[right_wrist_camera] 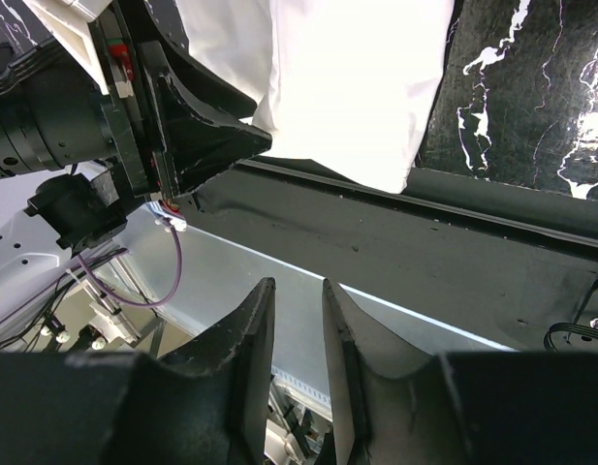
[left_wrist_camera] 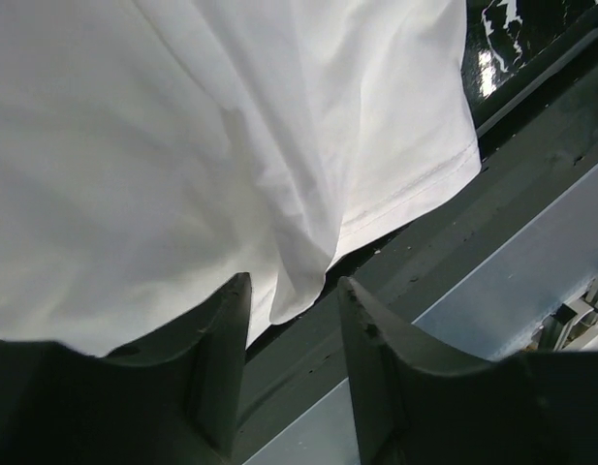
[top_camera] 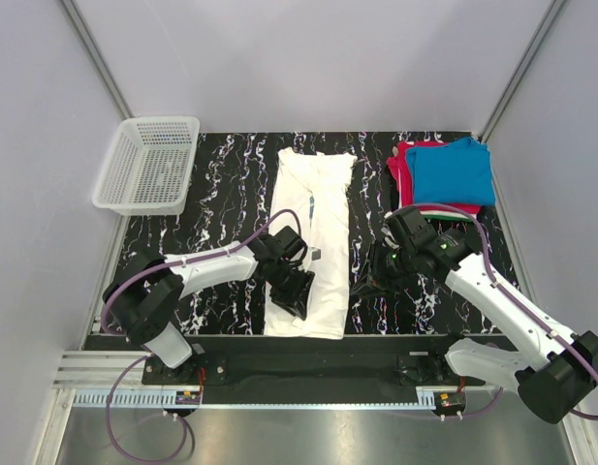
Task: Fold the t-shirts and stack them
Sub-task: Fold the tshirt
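White t-shirt (top_camera: 313,223), a long strip at centre, has L gripper (left_wrist_camera: 294,286) open astride its near hem, prob. for the crosswise fold; R gripper (right_wrist_camera: 297,291), slightly parted & empty, hovers right; blue tee (top_camera: 452,170) tops red tee (top_camera: 403,165) far right.

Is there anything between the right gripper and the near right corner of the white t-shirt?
Nothing visible. Only the bare marbled tabletop lies between the right gripper and the white t-shirt. The left gripper is at the shirt's near hem, at its middle, out of that path.
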You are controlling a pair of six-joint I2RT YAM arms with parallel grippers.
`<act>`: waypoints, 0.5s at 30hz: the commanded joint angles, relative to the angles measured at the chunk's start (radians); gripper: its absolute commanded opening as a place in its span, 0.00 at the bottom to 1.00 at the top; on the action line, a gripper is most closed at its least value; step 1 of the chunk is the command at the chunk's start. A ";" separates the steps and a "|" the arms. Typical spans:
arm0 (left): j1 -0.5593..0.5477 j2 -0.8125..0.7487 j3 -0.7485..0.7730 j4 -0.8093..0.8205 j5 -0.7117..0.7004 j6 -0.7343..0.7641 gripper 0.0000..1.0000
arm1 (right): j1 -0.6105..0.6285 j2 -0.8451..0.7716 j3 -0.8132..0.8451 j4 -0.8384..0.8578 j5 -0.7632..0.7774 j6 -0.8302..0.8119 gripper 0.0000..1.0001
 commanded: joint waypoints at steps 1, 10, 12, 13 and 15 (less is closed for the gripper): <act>-0.009 -0.005 0.006 0.043 0.045 -0.005 0.26 | 0.009 -0.001 0.010 -0.001 0.016 0.002 0.33; -0.014 -0.035 -0.005 0.018 0.062 -0.030 0.00 | 0.008 0.030 0.049 0.002 0.021 -0.020 0.33; -0.015 -0.041 0.000 -0.003 0.074 -0.029 0.00 | 0.008 0.036 0.056 0.001 0.021 -0.023 0.33; -0.015 -0.044 0.001 -0.015 0.075 -0.025 0.00 | 0.009 0.040 0.064 0.002 0.021 -0.026 0.33; -0.015 -0.048 0.007 -0.032 0.074 -0.021 0.00 | 0.009 0.047 0.073 0.002 0.021 -0.030 0.33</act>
